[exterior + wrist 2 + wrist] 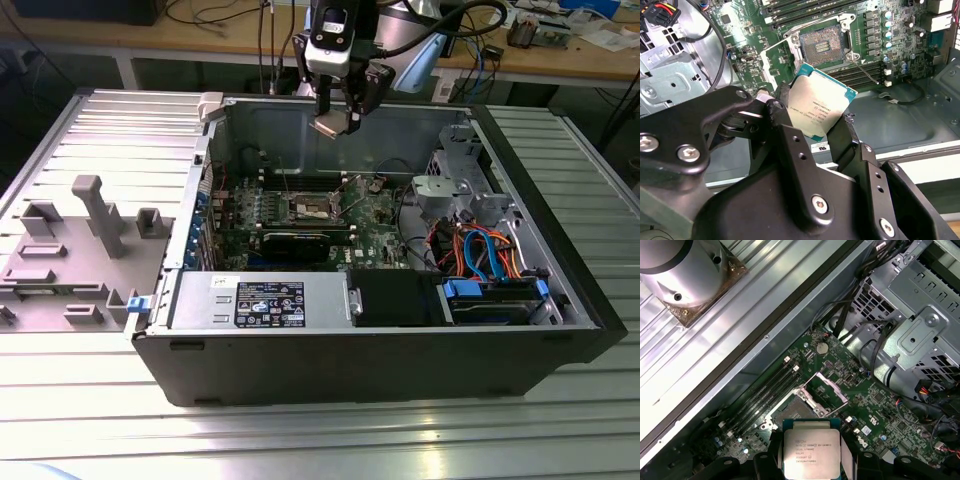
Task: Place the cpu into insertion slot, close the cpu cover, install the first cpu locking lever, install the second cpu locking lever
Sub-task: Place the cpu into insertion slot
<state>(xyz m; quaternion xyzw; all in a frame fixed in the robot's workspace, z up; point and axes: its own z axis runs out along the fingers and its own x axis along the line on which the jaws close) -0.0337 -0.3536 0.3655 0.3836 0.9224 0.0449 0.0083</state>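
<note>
My gripper (pixel 337 120) hangs above the back of the open computer case, shut on the cpu (pixel 335 125). In both wrist views the black fingers (pixel 782 102) clamp two opposite edges of the cpu (pixel 821 111), whose silver-grey top faces the cameras. The insertion slot (pixel 822 47) lies well below on the green motherboard (pixel 375 225), with its contact field bare. The cpu cover (pixel 776 64) stands flipped up beside the slot. A thin wire locking lever (pixel 866 71) sticks out unlatched on the other side. In the first wrist view the cpu (pixel 811 452) hides part of the insertion slot (pixel 790 414), with the cpu cover (pixel 826 389) behind.
A long black card (pixel 300 240) lies in front of the slot. A power supply (pixel 260 300) runs along the case's near wall. A metal drive cage (pixel 465 190) and orange and blue cables (pixel 480 250) crowd the exterior view's right. A grey fixture tray (pixel 70 250) sits left of the case.
</note>
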